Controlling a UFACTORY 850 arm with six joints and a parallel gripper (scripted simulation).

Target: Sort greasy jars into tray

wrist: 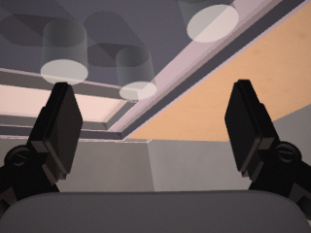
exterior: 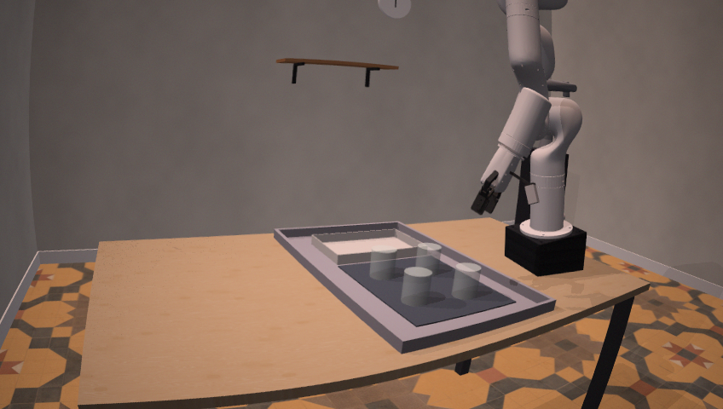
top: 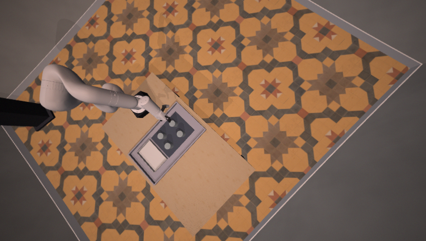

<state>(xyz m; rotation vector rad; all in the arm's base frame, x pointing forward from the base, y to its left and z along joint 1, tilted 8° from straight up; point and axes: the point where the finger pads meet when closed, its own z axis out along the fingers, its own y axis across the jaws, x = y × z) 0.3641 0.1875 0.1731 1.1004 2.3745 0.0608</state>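
Hovers above the work area with the gripper (top: 168, 119) (exterior: 484, 209) (wrist: 153, 99) wide open, fingers around nothing. Has four glass jars (top: 179, 133) (exterior: 416, 287) (wrist: 64, 53) below, standing apart from one another on the dark mat (top: 189, 128) (exterior: 375, 290) (wrist: 162, 29), just beside the pale tray (top: 152, 155) (exterior: 323, 248) (wrist: 44, 103).

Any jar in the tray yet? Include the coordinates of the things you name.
No, all four jars stand on the dark mat (top: 186, 127) (exterior: 375, 291), outside the tray (top: 152, 155) (exterior: 365, 242).

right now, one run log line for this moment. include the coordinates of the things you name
gripper (top: 168, 119) (exterior: 485, 198) (wrist: 153, 99): open, holding nothing, above surface | four jars: upright-standing on mat (top: 186, 126) (exterior: 420, 316) (wrist: 104, 36) | tray (top: 164, 168) (exterior: 349, 257) (wrist: 34, 77): no jar inside | sorting: not done
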